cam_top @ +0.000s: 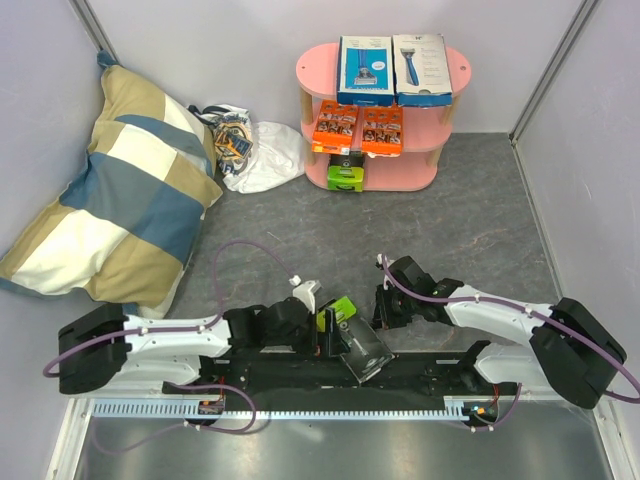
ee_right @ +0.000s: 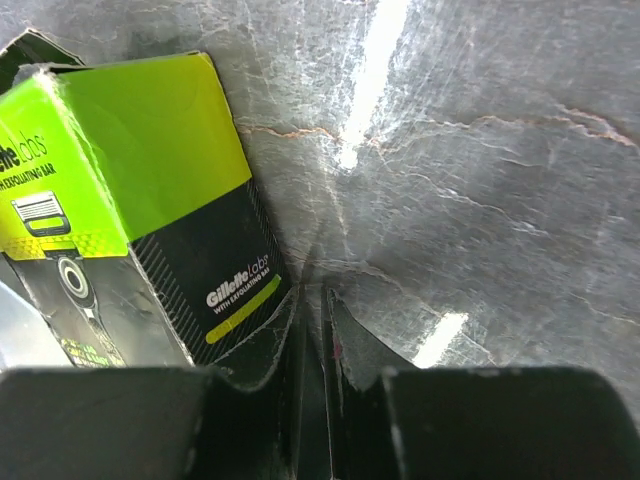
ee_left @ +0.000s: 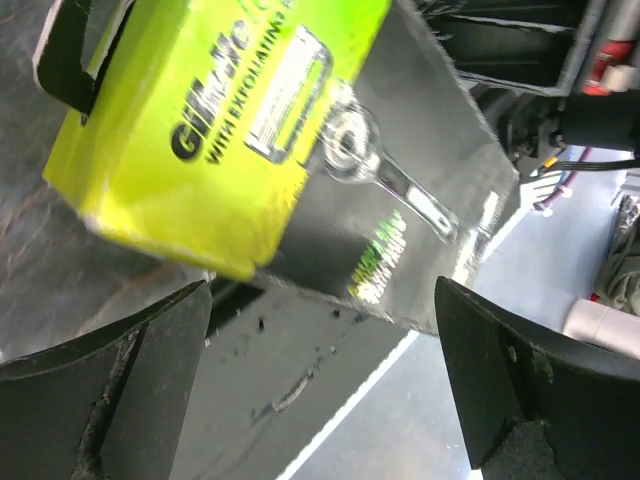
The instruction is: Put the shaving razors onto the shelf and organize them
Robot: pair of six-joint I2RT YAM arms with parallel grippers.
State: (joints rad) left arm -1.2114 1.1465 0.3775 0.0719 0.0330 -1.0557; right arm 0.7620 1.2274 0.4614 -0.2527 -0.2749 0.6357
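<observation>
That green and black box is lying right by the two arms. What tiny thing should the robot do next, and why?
Probably ease the left claw forward and close it on the lime-green-and-black box. It stands wide open with the box just ahead, ungripped; the right claw is shut beside it, and the shelf is across the table.

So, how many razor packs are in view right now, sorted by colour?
Blue box: 1
White box: 1
Orange cards: 2
Lime-green-and-black boxes: 2, one on the shelf at, one not yet shelved
Total: 6
</observation>
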